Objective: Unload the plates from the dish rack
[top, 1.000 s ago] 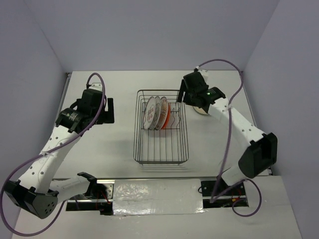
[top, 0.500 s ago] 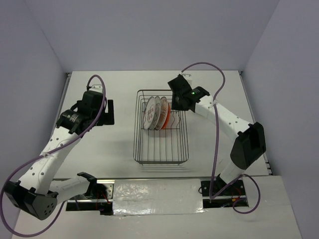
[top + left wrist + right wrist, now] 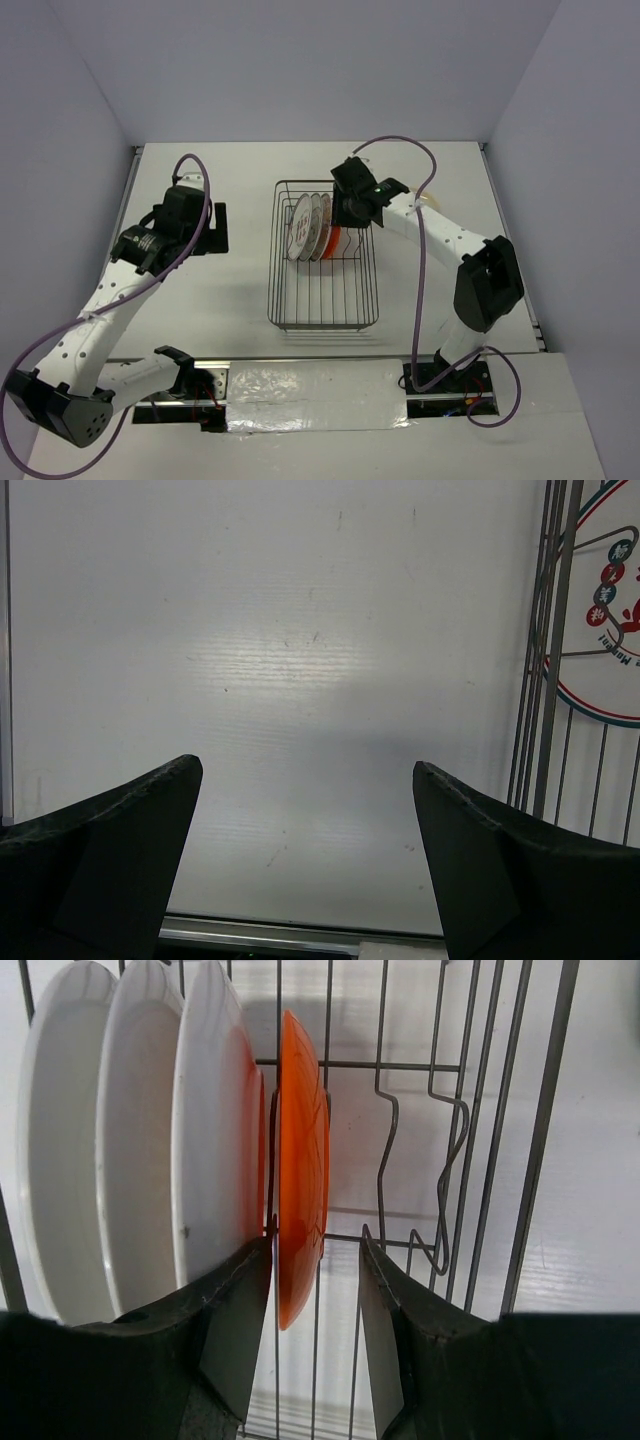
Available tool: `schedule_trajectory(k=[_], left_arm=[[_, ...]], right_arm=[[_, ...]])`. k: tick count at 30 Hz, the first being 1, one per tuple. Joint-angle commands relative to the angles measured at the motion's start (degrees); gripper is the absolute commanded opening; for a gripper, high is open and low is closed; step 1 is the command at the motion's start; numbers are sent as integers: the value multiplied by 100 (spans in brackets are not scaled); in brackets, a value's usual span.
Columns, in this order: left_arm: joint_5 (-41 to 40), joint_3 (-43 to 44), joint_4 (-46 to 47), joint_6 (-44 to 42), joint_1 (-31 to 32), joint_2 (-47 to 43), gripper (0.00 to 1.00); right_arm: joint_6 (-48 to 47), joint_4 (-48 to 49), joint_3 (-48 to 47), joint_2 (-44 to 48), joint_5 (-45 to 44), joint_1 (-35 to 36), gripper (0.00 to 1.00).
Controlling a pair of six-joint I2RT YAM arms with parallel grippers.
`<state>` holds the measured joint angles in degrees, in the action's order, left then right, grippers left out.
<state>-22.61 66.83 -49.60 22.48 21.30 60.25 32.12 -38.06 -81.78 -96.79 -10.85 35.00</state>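
The dish rack (image 3: 324, 292) stands mid-table. Three white patterned plates (image 3: 308, 228) and one orange plate (image 3: 334, 238) stand upright in its far half. My right gripper (image 3: 349, 216) is open over the rack's far right. In the right wrist view its jaws (image 3: 315, 1252) straddle the near edge of the orange plate (image 3: 303, 1150) without touching it, with the white plates (image 3: 140, 1140) to the left. My left gripper (image 3: 216, 228) is open and empty over the table left of the rack. Its wrist view (image 3: 308, 770) shows bare table, rack wire (image 3: 545, 680) and a patterned plate (image 3: 612, 610).
A pale plate (image 3: 429, 202) lies flat on the table right of the rack, partly hidden by my right arm. The rack's near half holds only prongs. Walls close in the table on three sides.
My right gripper has swung left from the pale plate on the table to over the rack, now around the orange plate. The left arm has barely moved.
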Motion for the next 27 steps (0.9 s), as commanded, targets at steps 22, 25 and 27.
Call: schedule_trajectory(k=[22,25,27], left_arm=[[-68,23,135,-68,-12,-66,99],[-94,32,126,-68,-20,-75,99],[-112,32,118,-68,-20,-92,99]], right_arm=[[857,-2467,-2244,-85,-2447,59,6],[814,-3232,-2974,-120,-3000,-63,5],[691,-3627,-3274,-94,-3379,-309,5]])
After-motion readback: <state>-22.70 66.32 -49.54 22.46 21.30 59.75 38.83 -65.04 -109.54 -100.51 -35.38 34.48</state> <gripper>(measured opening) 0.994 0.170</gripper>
